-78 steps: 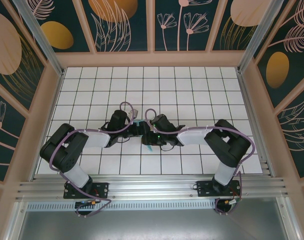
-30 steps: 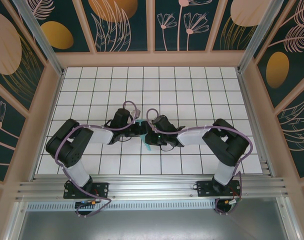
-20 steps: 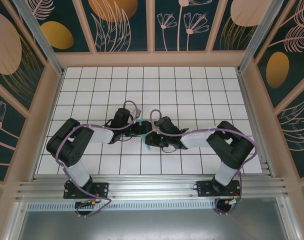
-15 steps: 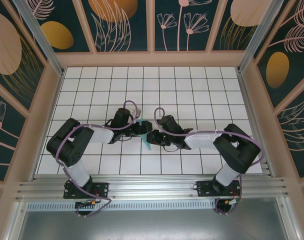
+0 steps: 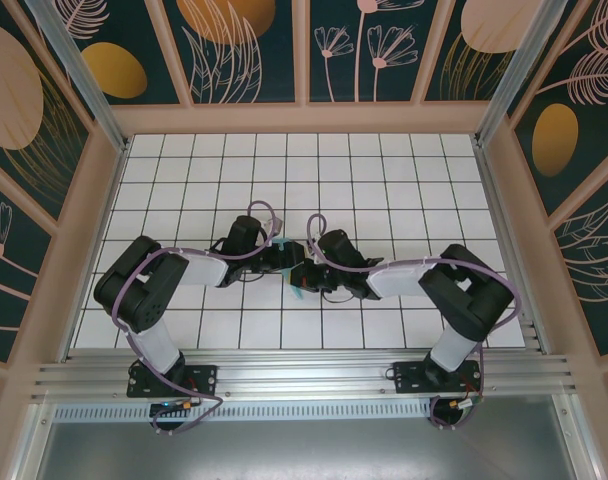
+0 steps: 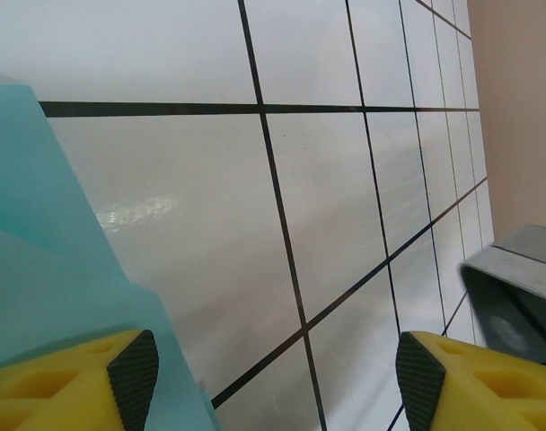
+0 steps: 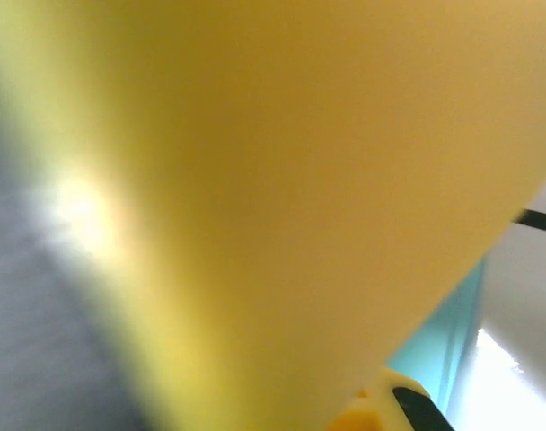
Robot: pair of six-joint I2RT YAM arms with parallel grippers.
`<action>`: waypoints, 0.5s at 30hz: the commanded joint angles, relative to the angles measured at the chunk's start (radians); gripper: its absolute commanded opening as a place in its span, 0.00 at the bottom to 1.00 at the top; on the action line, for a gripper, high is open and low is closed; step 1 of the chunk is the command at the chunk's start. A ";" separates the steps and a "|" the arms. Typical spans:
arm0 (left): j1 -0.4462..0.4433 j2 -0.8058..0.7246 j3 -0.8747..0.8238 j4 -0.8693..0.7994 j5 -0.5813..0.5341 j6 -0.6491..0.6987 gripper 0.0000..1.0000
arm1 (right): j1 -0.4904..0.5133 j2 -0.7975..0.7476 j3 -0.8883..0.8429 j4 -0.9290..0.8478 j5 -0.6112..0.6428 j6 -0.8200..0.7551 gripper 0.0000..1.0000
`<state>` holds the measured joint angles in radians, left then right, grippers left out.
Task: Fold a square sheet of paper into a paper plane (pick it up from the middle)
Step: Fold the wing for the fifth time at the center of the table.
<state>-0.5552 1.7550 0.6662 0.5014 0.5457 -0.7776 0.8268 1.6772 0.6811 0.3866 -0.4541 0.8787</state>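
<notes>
The light turquoise sheet of paper [image 5: 297, 291] is held up over the tiled floor at the centre, mostly hidden under both wrists. My left gripper [image 5: 282, 262] comes from the left. In the left wrist view the left gripper [image 6: 275, 373] is open, with bare tile between its yellow fingers. There the paper [image 6: 48, 269] rests against the left finger. My right gripper [image 5: 302, 275] meets it from the right and is shut. In the right wrist view a blurred yellow mass covers most of the picture. One fingertip [image 7: 415, 409] and a strip of paper [image 7: 453, 332] show there. The paper is most likely pinched in its jaws.
White tiled floor [image 5: 384, 190] with black grid lines stretches around the arms. Peach frame posts and patterned walls [image 5: 304, 60] close it in on three sides. An aluminium rail [image 5: 304, 380] runs along the near edge. Part of the right arm [image 6: 515, 287] sits beside the left fingers.
The right arm's elbow swung outward to the right while its wrist stayed over the paper, and its jaws closed. The left arm has barely moved in the last second.
</notes>
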 commanded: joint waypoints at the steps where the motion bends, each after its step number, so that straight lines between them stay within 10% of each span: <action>1: -0.004 0.040 -0.010 -0.075 0.004 0.018 0.73 | -0.020 0.033 0.006 0.063 -0.045 0.032 0.04; 15: -0.004 0.046 -0.010 -0.077 0.002 0.018 0.73 | -0.035 0.117 -0.020 0.103 -0.136 0.064 0.04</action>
<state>-0.5552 1.7554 0.6670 0.5011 0.5461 -0.7773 0.7944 1.7798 0.6811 0.4496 -0.5526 0.9257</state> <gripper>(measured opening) 0.732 0.061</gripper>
